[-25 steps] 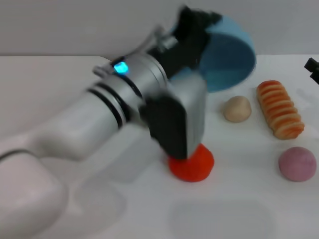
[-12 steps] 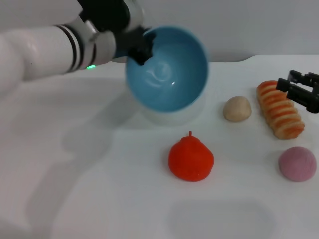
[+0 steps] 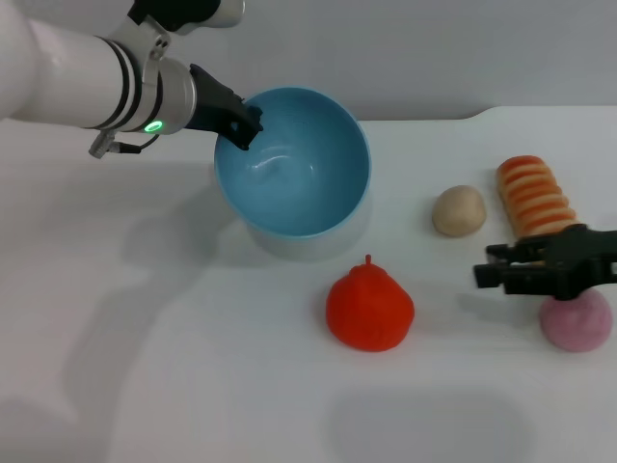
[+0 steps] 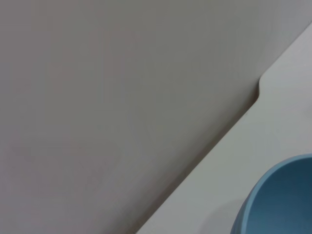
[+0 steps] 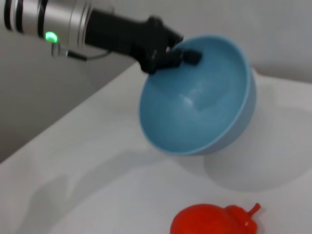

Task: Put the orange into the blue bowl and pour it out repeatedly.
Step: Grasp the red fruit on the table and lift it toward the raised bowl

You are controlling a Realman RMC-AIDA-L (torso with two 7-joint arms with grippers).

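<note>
The orange [image 3: 369, 309] lies on the white table in front of the blue bowl [image 3: 294, 178], stem nub up. My left gripper [image 3: 241, 122] is shut on the bowl's far-left rim and holds the empty bowl slightly tilted just above the table. My right gripper [image 3: 488, 266] is open and empty, right of the orange and a short gap from it, above the pink ball. The right wrist view shows the bowl [image 5: 204, 109], the left gripper [image 5: 168, 52] on its rim and the orange [image 5: 214, 222]. The left wrist view shows only a part of the bowl's rim [image 4: 280, 202].
A beige ball [image 3: 458, 210] and a striped orange bread roll [image 3: 533, 196] lie right of the bowl. A pink ball [image 3: 576, 321] lies under my right gripper's body. The table's back edge [image 3: 434, 116] runs behind the bowl.
My left arm swung back to the left and the bowl turned from tipped over toward upright. My right gripper came in from the far right toward the orange. The orange has not moved.
</note>
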